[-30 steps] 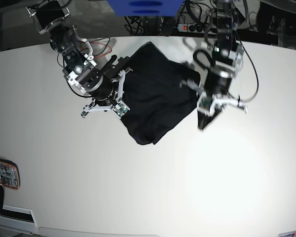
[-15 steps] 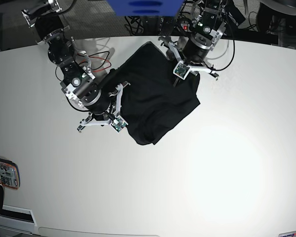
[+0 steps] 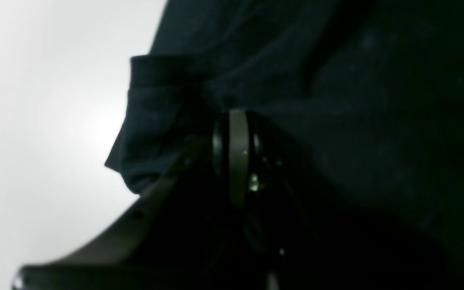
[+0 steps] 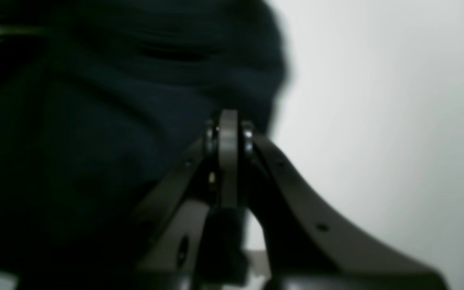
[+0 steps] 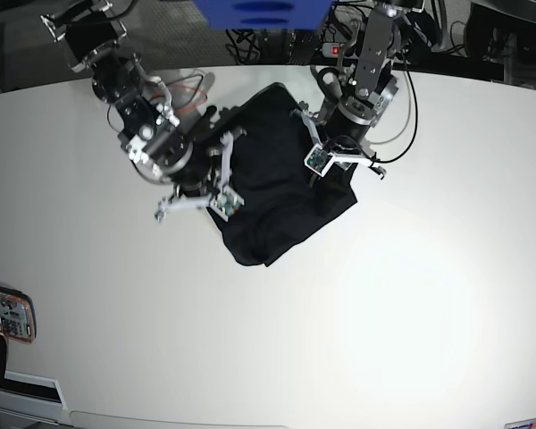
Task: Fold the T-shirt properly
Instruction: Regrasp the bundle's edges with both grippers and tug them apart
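On the white surface [image 5: 411,295], far side: soft black bunched cloth T-shirt [image 5: 272,179], both end effectors, left [image 5: 326,183] and right [image 5: 216,174], clenched against it; press your strokes flat, smoothing outward.

Overhead light falls evenly on the white table [image 5: 357,340], with a soft bright patch toward its near right. The base view bows at the edges like a fisheye. Both wrist views are dim and blurred; the T-shirt [image 3: 336,80] reads as near-black mass, and the table glares pale behind it.
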You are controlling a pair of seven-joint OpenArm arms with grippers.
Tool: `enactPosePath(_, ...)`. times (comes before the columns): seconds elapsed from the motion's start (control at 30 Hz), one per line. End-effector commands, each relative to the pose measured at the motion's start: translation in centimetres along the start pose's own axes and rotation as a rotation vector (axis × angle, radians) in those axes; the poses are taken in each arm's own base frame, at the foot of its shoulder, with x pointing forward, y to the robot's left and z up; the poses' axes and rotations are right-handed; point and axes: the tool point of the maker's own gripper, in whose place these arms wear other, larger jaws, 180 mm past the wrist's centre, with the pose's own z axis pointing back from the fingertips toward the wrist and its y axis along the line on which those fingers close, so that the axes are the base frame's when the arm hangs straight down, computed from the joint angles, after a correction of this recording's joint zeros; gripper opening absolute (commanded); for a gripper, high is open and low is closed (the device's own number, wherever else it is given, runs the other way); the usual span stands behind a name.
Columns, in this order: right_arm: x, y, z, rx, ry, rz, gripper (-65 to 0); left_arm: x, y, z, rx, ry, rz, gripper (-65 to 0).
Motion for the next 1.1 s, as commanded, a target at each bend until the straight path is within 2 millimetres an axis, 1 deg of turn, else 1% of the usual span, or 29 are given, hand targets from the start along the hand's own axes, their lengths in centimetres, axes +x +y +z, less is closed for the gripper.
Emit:
enactPosePath(0.0, 0.2, -0.4, 0.3, -0.013, -0.015, 0.009, -65.0, -1.0, -0.2, -0.2, -0.006, 0.053, -0.018, -65.0)
enactPosePath(0.03, -0.1, -0.2, 0.2, -0.008, -0.008, 0.006, -65.0, -0.9, 0.0, -0.5, -0.005, 0.054, -0.025, -65.0)
enactPosePath(0.1, -1.0, 0.1, -0.1, 0.001, 0.015, -0.001, -65.0, -0.1, 0.9, -1.3, 0.009, 0.035, -0.045, -65.0)
enactPosePath(0.17, -1.2, 0.3, -0.3, 0.005, 0.010, -0.007, -65.0, 0.7, 1.8, -1.8, 0.025, 0.024, -0.075, -65.0)
enactPosePath(0.27, -2.4, 1.6, -0.3, 0.032, 0.025, -0.024, -65.0, 1.8, 3.1, -2.7, 0.047, 0.010, -0.124, -65.0)
enactPosePath(0.33, -2.9, 2.4, 0.0, 0.046, 0.034, -0.032, -65.0, 1.5, 3.0, -3.2, 0.041, 0.021, -0.126, -65.0)
enactPosePath(0.4, -4.1, 3.8, 0.3, 0.071, 0.057, -0.047, -65.0, 0.7, 2.5, -3.8, 0.022, 0.042, -0.130, -65.0)
enactPosePath(0.43, -4.9, 4.7, 0.5, 0.088, 0.074, -0.058, -65.0, 0.5, 2.5, -4.1, 0.018, 0.047, -0.129, -65.0)
enactPosePath(0.5, -5.6, 5.8, 0.9, 0.107, 0.090, -0.070, -65.0, 0.1, 2.5, -4.7, 0.011, 0.060, -0.124, -65.0)
enactPosePath(0.6, -6.7, 7.0, 1.3, 0.129, 0.113, -0.085, -65.0, 0.4, 3.2, -5.7, 0.015, 0.058, -0.128, -65.0)
enactPosePath(0.63, -6.8, 7.3, 1.4, 0.135, 0.115, -0.087, -65.0, 0.7, 3.4, -5.9, 0.018, 0.055, -0.131, -65.0)
enactPosePath(0.7, -6.1, 8.7, 1.6, 0.169, 0.098, -0.073, -65.0, 1.1, 3.8, -6.1, 0.024, 0.046, -0.134, -65.0)
enactPosePath(0.73, -5.6, 9.5, 1.7, 0.189, 0.087, -0.063, -65.0, 1.7, 4.2, -6.4, 0.031, 0.034, -0.140, -65.0)
enactPosePath(0.8, -5.3, 11.3, 1.8, 0.234, 0.083, -0.046, -65.0, 2.8, 4.9, -6.9, 0.042, 0.015, -0.147, -65.0)
enactPosePath(0.87, -5.1, 12.6, 1.9, 0.267, 0.081, -0.035, -65.0, 3.8, 4.7, -7.3, 0.043, -0.006, -0.138, -65.0)
enactPosePath(0.9, -5.1, 12.9, 2.0, 0.276, 0.080, -0.032, -65.0, 4.3, 4.5, -7.5, 0.043, -0.017, -0.129, -65.0)
enactPosePath(0.97, -5.1, 13.0, 2.0, 0.277, 0.082, -0.031, -65.0, 4.7, 4.2, -7.7, 0.042, -0.025, -0.121, -65.0)
enactPosePath(1.07, -5.1, 12.9, 2.0, 0.276, 0.081, -0.030, -65.0, 6.1, 4.1, -8.2, 0.045, -0.050, -0.112, -65.0)
